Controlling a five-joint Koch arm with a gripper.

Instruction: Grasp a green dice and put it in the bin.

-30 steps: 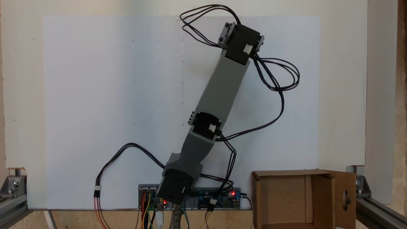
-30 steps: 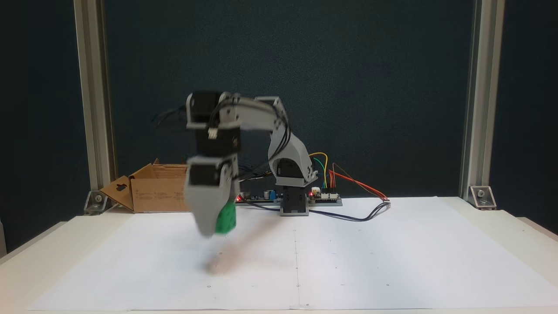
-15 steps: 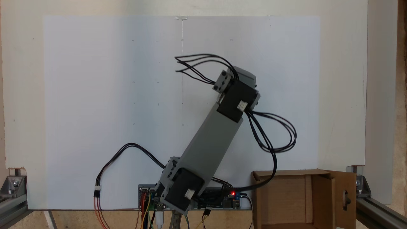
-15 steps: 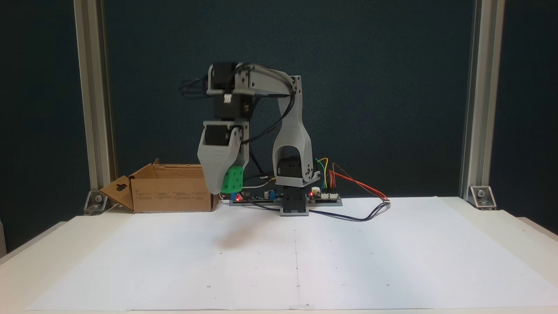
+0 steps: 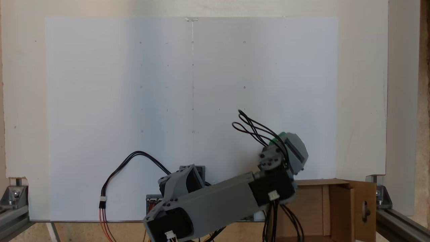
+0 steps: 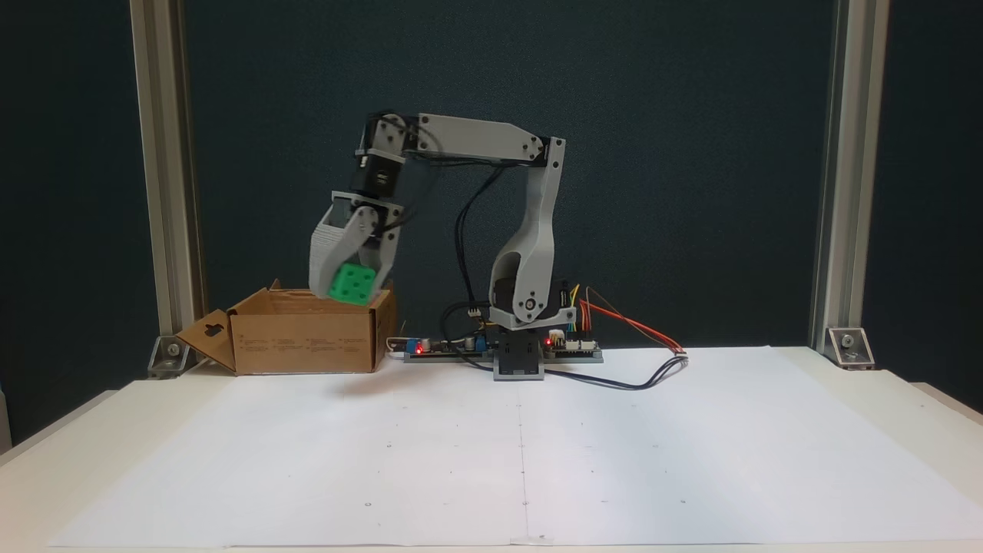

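- The white paper sheet covers most of the table and lies bare from the front edge back to the arm's base
- Aluminium posts stand at both back corners of the table, one just behind the bin
- The bin sits at the back edge, at the left corner in the side-on fixed view; it is brown corrugated cardboard, its top open, one flap with a slot cutout folded outward
- In the fixed view from above, the bin's visible floor is bare cardboard; the arm covers its left part
- The gripper pinches the green dice, held in the air in front of the bin, not yet over its rim
- The dice is a glossy rounded cube with round pips
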